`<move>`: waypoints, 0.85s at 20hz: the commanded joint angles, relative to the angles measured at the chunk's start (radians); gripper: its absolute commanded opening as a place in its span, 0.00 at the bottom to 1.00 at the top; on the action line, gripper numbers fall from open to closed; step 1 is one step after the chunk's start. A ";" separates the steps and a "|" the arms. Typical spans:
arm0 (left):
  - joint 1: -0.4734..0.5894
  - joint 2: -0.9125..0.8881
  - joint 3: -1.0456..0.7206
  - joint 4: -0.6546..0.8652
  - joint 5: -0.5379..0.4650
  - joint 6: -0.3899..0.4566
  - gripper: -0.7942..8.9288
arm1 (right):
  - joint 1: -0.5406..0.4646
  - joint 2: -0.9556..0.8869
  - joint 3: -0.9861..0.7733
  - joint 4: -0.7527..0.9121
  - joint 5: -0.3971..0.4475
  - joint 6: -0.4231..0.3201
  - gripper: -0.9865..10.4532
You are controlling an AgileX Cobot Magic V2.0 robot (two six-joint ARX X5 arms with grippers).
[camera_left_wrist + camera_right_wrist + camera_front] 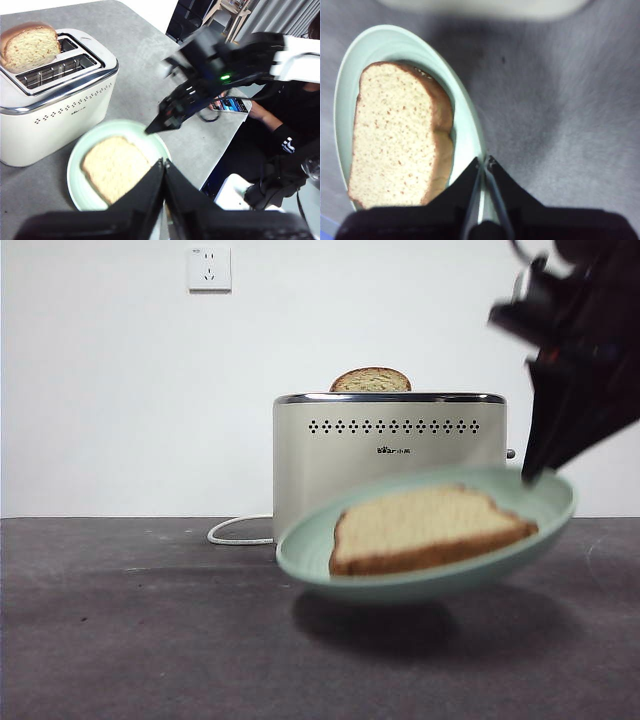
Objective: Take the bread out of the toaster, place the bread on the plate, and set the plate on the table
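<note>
The bread (430, 530), a wide tan slice with a brown crust, lies flat on the mint-green plate (420, 585). The plate hangs tilted just above the table (130, 620), casting a shadow below it. My right gripper (530, 476) is shut on the plate's far right rim; its wrist view shows the jaws (485, 161) pinching the rim (465, 130) beside the bread (400, 140). Behind stands the cream toaster (390, 470). My left gripper (163, 164) is shut on nothing, higher up, looking down on the plate (80, 155), the bread (116, 167) and the right gripper (150, 131).
A narrower dome-topped slice (371, 380) stands in the toaster's back slot (30, 46). A white cord (235, 532) loops on the table left of the toaster. A person with a phone (229, 105) sits past the table's edge.
</note>
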 commanded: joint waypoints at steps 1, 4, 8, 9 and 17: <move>-0.003 -0.002 -0.003 -0.010 0.000 0.029 0.07 | 0.001 0.065 -0.006 0.037 -0.012 -0.020 0.07; -0.003 -0.002 -0.003 -0.018 0.000 0.030 0.07 | 0.001 0.154 -0.006 0.077 -0.013 -0.019 0.07; -0.003 -0.002 -0.003 -0.032 -0.001 0.030 0.07 | -0.004 0.236 -0.006 0.111 -0.005 -0.027 0.07; -0.003 -0.002 -0.003 -0.032 -0.001 0.031 0.07 | -0.005 0.248 -0.006 0.118 0.011 -0.027 0.07; -0.003 -0.001 -0.003 -0.032 -0.002 0.056 0.07 | -0.006 0.271 -0.006 0.129 0.064 -0.046 0.38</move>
